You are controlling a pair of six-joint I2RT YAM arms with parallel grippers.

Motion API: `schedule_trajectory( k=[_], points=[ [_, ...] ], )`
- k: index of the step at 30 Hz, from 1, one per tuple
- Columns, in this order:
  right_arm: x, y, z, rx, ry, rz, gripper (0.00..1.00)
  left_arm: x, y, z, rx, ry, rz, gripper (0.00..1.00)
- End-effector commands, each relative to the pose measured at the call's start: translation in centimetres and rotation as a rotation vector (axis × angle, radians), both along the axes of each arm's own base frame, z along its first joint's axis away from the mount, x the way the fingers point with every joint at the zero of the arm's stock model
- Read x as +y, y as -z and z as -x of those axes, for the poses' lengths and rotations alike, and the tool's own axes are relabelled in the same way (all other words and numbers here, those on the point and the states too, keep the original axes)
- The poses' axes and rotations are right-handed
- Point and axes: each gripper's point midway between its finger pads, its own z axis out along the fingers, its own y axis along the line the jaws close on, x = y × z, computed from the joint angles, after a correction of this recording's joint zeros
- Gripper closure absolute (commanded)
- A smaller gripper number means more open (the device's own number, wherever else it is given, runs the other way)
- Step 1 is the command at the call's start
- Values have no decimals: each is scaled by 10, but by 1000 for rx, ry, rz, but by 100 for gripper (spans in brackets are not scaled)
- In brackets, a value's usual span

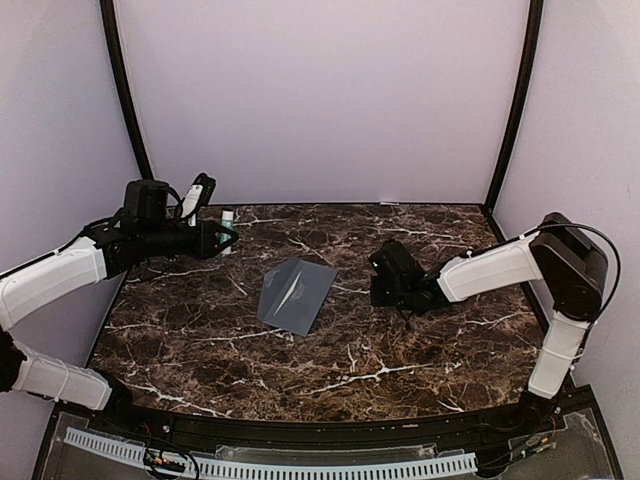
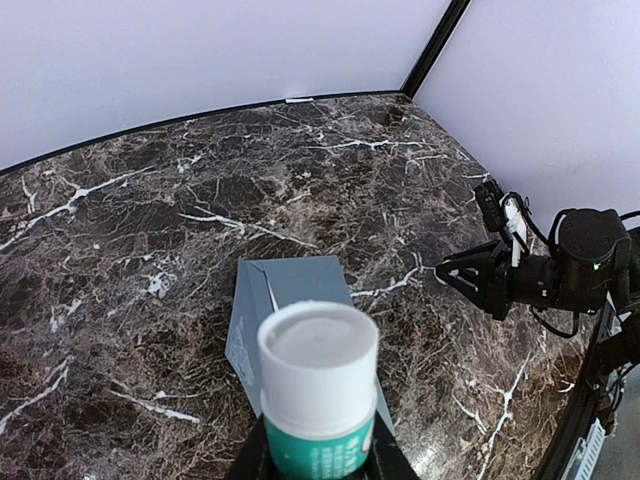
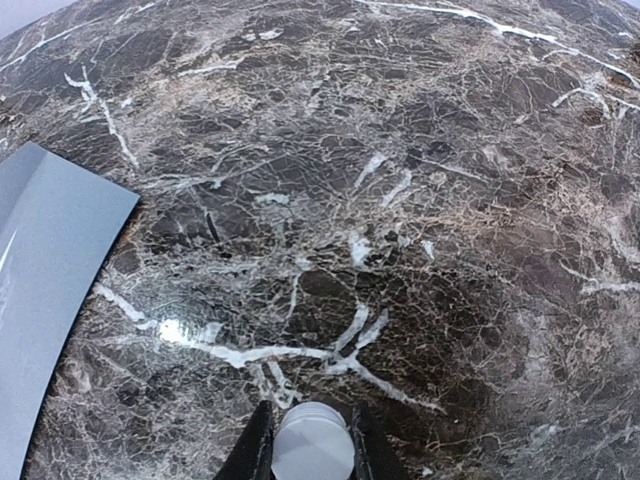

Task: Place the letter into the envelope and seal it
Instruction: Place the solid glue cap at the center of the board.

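Note:
The grey envelope (image 1: 296,294) lies flat mid-table and also shows in the left wrist view (image 2: 292,284) and at the left edge of the right wrist view (image 3: 45,290). The letter is out of view. My left gripper (image 1: 224,238) hovers at the far left of the table, well left of the envelope, shut on a glue stick (image 2: 318,385) with a white cap and teal body. My right gripper (image 1: 384,278) hangs low just right of the envelope, its jaws shut on a small white round cap (image 3: 312,447).
The dark marble table (image 1: 400,350) ends at pale walls behind and at both sides, with black corner posts (image 1: 512,100). The right arm (image 2: 575,265) reaches in from the right in the left wrist view.

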Motion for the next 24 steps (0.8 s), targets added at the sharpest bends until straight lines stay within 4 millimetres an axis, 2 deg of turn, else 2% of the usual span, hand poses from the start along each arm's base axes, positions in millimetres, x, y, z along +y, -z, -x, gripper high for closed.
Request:
schedule_trajectory(
  k=[1,8,19,24],
  points=[
    [-10,7,-6,2,61,40,88,4,1,1,-18,-5,-15,100],
    [-12,20,-7,30,89,70,81,2,4,0,-12,-2,-17,100],
    [-12,24,-4,45,100,48,56,2,3,0,-12,0,-10,100],
    [-11,12,-4,26,98,21,42,1,-3,1,-22,0,5,100]
  ],
)
